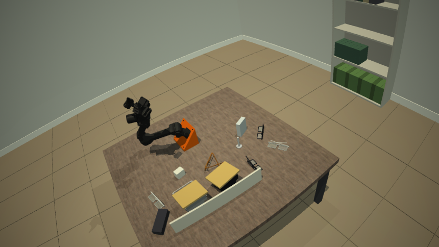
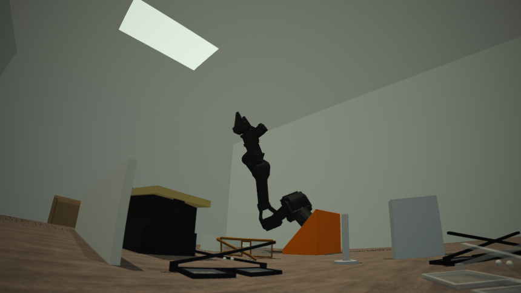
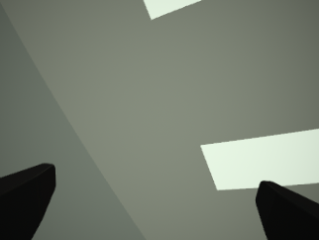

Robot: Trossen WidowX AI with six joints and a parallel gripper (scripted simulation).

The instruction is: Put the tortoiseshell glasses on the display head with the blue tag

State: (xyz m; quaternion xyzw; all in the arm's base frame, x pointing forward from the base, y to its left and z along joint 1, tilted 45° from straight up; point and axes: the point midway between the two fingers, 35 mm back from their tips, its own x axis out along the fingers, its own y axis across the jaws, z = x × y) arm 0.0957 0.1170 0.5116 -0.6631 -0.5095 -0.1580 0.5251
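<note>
The tortoiseshell glasses (image 1: 208,162) (image 2: 248,240) are an orange-brown frame lying on the table near a yellow-topped dark block (image 1: 222,174) (image 2: 160,226). A second yellow-topped block (image 1: 190,194), grey below, stands beside it. These two may be the display heads. No blue tag, nose or ears can be made out, so I cannot tell which is tagged. My gripper (image 2: 241,114) (image 3: 159,184) is open and empty, raised high and pointing upward, well away from the glasses. The wrist view shows only ceiling, wall and lamp panels between the fingers.
A long pale wall (image 1: 218,199) (image 2: 125,215) stands beside the blocks. Black glasses (image 1: 263,131) and clear glasses lie around the table. A grey box (image 1: 241,126) (image 2: 417,226), a small post (image 2: 345,237), a white cube (image 1: 178,172) and a black box (image 1: 160,221) also stand there.
</note>
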